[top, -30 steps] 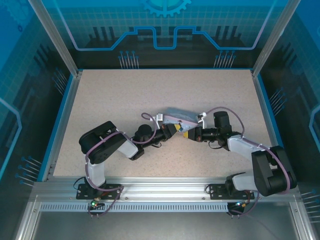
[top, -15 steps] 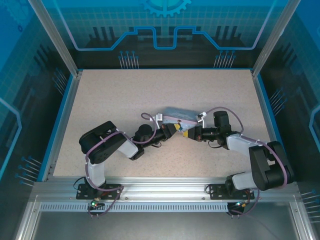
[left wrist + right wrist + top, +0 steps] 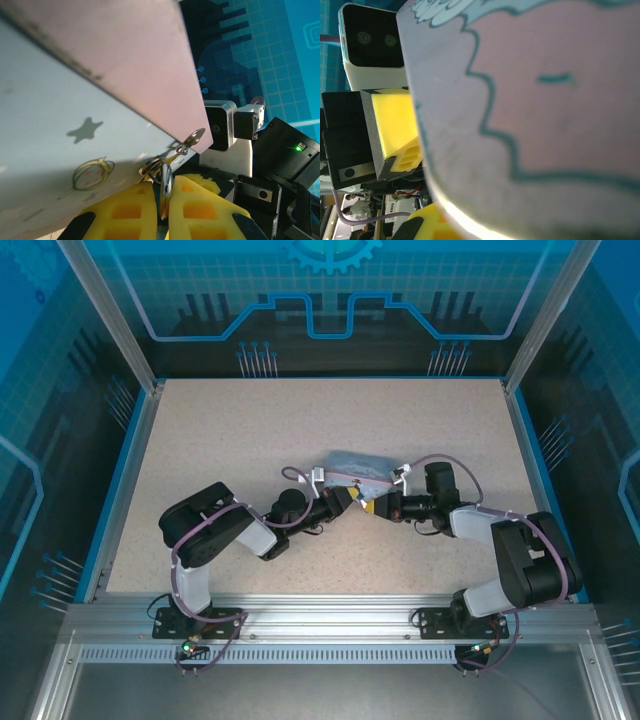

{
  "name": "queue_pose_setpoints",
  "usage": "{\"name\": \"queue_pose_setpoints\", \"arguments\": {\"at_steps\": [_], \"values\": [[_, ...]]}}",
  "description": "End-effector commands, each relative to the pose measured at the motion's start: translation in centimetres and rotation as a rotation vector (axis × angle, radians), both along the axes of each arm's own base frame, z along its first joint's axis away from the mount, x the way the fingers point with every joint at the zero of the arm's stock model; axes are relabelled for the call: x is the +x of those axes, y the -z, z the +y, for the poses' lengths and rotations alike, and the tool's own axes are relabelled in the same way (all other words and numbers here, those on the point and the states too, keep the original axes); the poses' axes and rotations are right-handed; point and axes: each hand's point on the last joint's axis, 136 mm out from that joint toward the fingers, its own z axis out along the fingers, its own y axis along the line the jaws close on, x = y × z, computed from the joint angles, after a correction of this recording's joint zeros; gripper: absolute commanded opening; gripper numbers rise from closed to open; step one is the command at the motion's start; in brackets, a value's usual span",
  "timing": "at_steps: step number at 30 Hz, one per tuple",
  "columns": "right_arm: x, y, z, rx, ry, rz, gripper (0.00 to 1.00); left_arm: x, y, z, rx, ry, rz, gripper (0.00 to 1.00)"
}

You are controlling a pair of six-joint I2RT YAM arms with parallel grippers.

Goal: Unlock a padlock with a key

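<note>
Beside the tin (image 3: pixel 358 465), the left gripper (image 3: pixel 164 200) pinches what looks like the padlock (image 3: pixel 166 177), the right gripper (image 3: pixel 375 507) is closed, its hold unclear, and unlocking seems not yet done.

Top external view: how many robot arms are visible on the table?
2. The left arm reaches in from the near left, the right arm from the near right; both meet at the pale blue tin in the middle. None seems hidden.

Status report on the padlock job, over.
Left gripper shut on small metal padlock, at the tin's edge. Right gripper shut, close beside it. Tin hard up against both grippers.
</note>
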Motion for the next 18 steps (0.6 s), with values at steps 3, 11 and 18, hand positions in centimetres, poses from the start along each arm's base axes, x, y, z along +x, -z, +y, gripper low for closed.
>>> {"name": "queue_pose_setpoints", "arguments": {"at_steps": [3, 11, 18], "values": [[2.4, -1.1, 0.1, -0.010, 0.036, -0.096, 0.00, -2.8, -3.7, -3.2, -0.094, 0.161, -0.086, 0.00], [2.5, -1.5, 0.4, 0.034, 0.011, -0.107, 0.00, -2.9, -3.9, -3.4, -0.097, 0.173, -0.096, 0.00], [2.3, -4.2, 0.7, 0.121, -0.017, -0.158, 0.00, -3.4, -3.5, -3.3, -0.069, 0.190, -0.126, 0.00]]}}
